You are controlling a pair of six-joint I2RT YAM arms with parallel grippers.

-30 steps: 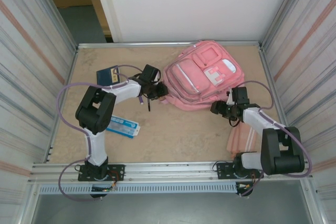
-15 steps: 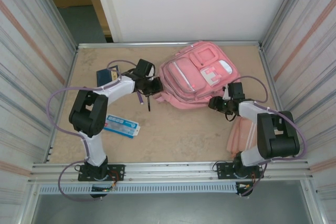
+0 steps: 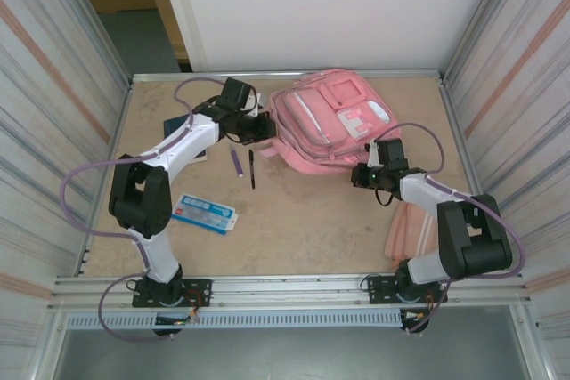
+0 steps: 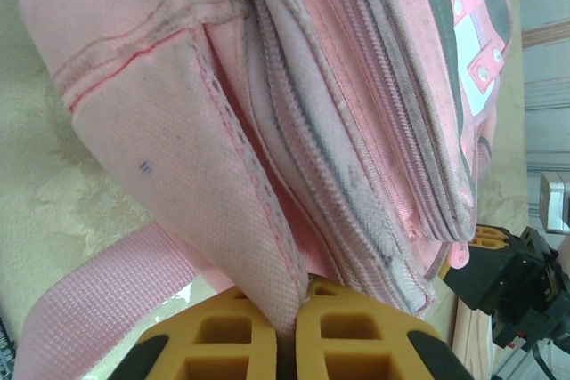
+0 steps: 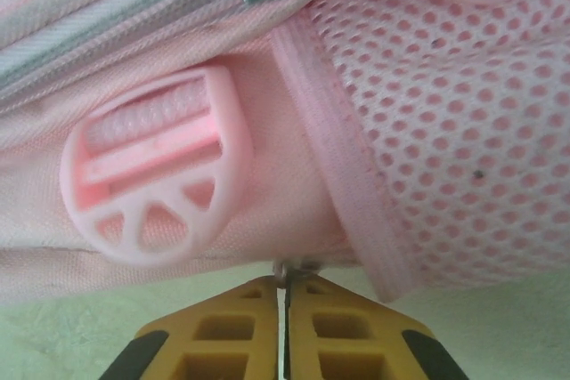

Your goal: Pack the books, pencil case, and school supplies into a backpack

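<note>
Limp and probably light, the pink backpack (image 3: 334,122) is best held by its seams: left hand (image 4: 298,300) clamps its side fabric, right hand (image 5: 285,287) pinches its lower edge.

You have the backpack (image 3: 334,122) at the far middle of the counter (image 3: 303,229), with the left fingers (image 4: 223,340) pinched on its left edge and the right fingers (image 5: 240,327) closed at its near right edge. The two pens (image 3: 236,163) lie side by side just left of it, the pencil case (image 3: 204,214) lies nearer you, and the thin book (image 3: 175,126) sits far left, partly under the left arm (image 3: 169,153). The ribbed book (image 3: 411,230) lies near right, partly beneath the right arm (image 3: 427,193).
</note>
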